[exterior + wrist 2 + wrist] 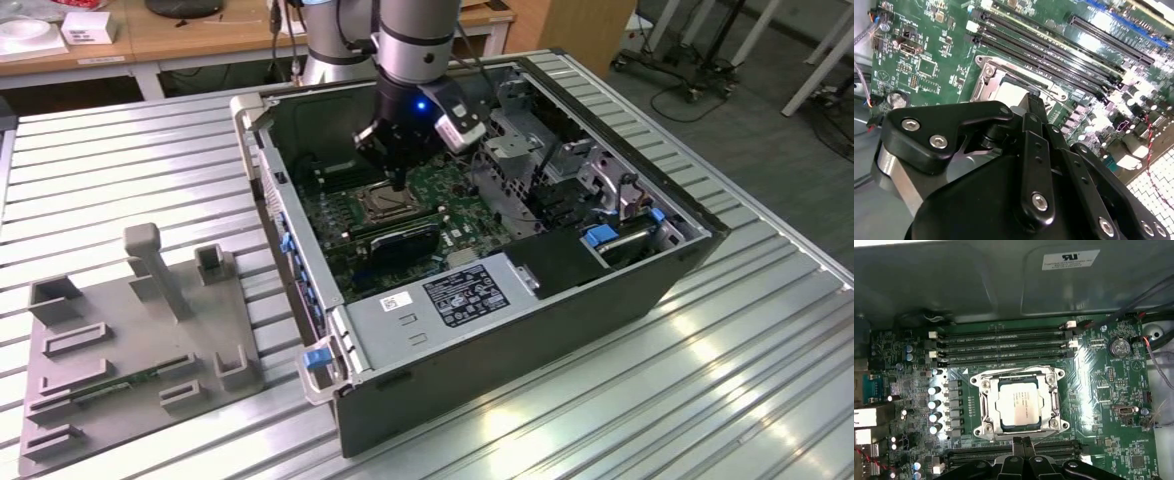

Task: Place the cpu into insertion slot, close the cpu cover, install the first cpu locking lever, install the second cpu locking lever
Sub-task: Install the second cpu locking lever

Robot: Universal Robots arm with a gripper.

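Observation:
The cpu [1021,402], a silver-grey square, lies flat in the insertion slot [985,385] on the green board inside the open computer case. The cpu cover [1052,401], a steel frame with a window, lies down over the chip's edges. A thin wire lever [1004,371] runs along the socket's side next to the memory slots. My gripper [1023,441] is shut, its black fingertips pressed together just off the socket's opposite edge. In the second wrist view the gripper [1034,102] hangs close over the chip [1009,92]. In the exterior view the gripper [398,183] reaches down to the socket [378,206].
Long black memory slots [1004,340] flank the socket, and more slots [974,456] lie by the fingers. The case walls [534,330] and a metal drive cage [534,150] close in around the arm. A grey fixture plate [127,330] sits on the ribbed table at the exterior view's left.

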